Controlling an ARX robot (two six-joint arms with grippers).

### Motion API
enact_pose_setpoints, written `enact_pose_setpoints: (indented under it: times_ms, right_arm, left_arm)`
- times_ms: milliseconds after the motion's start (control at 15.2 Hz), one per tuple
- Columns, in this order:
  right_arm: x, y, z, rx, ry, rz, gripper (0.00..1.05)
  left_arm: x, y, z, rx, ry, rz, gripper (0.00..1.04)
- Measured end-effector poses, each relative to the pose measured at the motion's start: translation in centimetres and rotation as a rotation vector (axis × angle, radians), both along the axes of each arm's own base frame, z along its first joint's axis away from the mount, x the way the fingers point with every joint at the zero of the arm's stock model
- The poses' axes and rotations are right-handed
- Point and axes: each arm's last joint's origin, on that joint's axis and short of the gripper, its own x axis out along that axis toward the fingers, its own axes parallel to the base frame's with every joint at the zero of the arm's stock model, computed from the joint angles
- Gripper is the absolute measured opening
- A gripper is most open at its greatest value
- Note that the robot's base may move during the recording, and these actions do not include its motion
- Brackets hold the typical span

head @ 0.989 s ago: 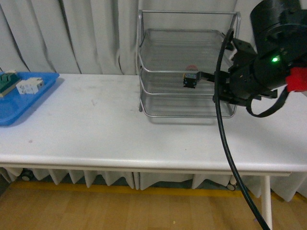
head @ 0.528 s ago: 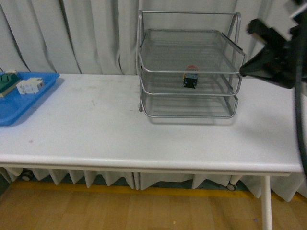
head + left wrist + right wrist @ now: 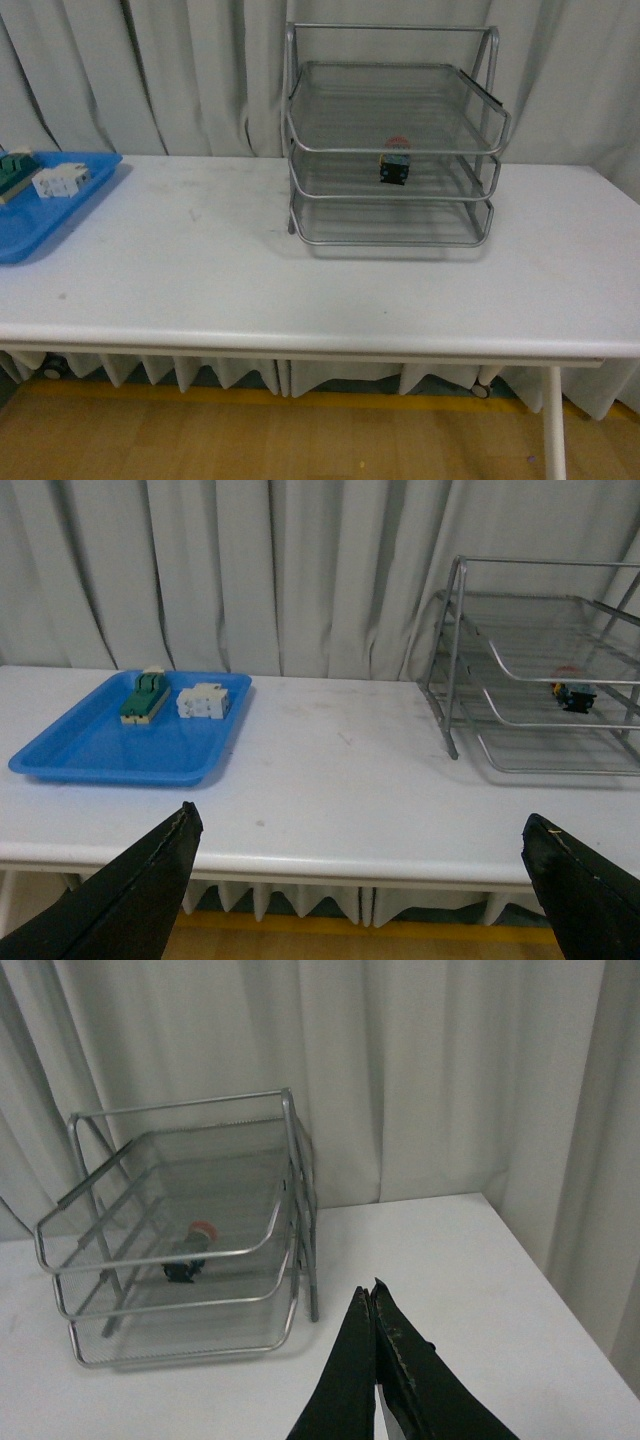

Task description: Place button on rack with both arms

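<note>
The button (image 3: 396, 163), red cap on a dark body, lies on the middle tier of the silver wire rack (image 3: 390, 140) at the back of the white table. The left wrist view shows the button (image 3: 573, 691) in the rack (image 3: 540, 670) far off to one side. My left gripper (image 3: 362, 830) is open, its two black fingertips (image 3: 165, 852) wide apart over the table's front edge, holding nothing. My right gripper (image 3: 372, 1298) is shut with nothing in it, hovering over the table beside the rack (image 3: 180, 1250), well apart from the button (image 3: 190, 1258). Neither arm shows in the front view.
A flat blue tray (image 3: 40, 215) at the table's left end holds a green-and-cream block (image 3: 12, 168) and a white block (image 3: 58, 178). Grey curtains hang behind the table (image 3: 200, 270). The table's right end lies beyond the rack.
The right arm, close to the rack's right side a second ago, has pulled back and left the front view. The button stays on the middle tier.
</note>
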Motion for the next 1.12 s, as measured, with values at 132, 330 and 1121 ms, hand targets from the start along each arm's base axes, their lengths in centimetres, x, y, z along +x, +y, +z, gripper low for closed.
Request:
enact_pose_setpoints:
  times_ms: [132,330,1121]
  right_arm:
    - [-4.4,2.1,-2.8,-0.092,0.016,0.021,0.02]
    - [-6.2,2.1,-3.9,-0.094,0.031,0.014,0.02]
    - [-9.9,2.0,-5.0,-0.095,0.009,0.007,0.02]
  left_arm:
    - [0.0,0.0,0.0,0.000,0.000,-0.001,0.98]
    - [0.0,0.0,0.0,0.000,0.000,0.000,0.98]
    - [0.0,0.0,0.0,0.000,0.000,0.000,0.98]
